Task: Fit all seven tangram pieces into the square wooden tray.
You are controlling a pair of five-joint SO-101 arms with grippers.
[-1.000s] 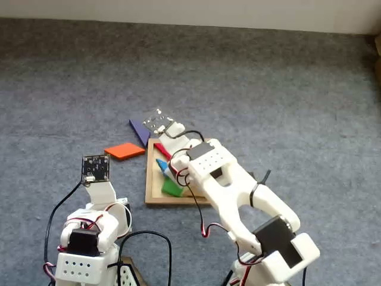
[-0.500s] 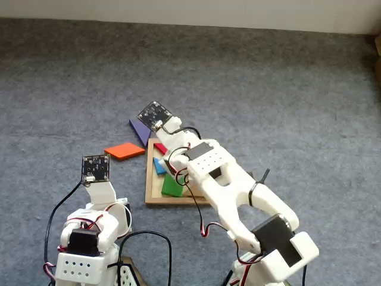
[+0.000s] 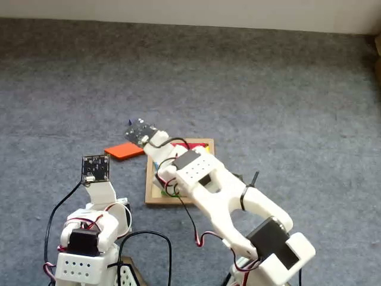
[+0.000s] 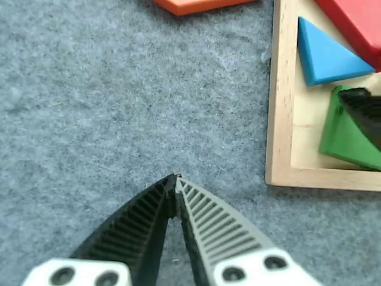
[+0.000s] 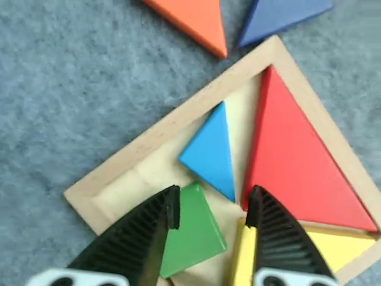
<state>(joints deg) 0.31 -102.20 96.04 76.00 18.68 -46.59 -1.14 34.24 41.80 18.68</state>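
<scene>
The square wooden tray (image 5: 172, 122) holds a big red triangle (image 5: 297, 167), a small blue triangle (image 5: 211, 152), a green piece (image 5: 193, 229) and a yellow piece (image 5: 297, 250). My right gripper (image 5: 213, 208) hangs open just above the green piece's edge, holding nothing. An orange piece (image 5: 190, 18) and a dark blue piece (image 5: 280, 15) lie on the carpet beyond the tray's corner. In the high view the right arm covers most of the tray (image 3: 208, 143), with the orange piece (image 3: 124, 150) to its left. My left gripper (image 4: 175, 185) is shut and empty over bare carpet, beside the tray's rim (image 4: 280, 107).
Grey carpet surrounds the tray on all sides. The left arm's base (image 3: 89, 244) sits at the near left, the right arm's base (image 3: 274, 256) at the near right. A pale wall edge runs along the far side.
The right arm's wrist has swung left and nearer across the tray, now covering the dark blue piece and the tray's left part in the high view. The left arm has stayed still.
</scene>
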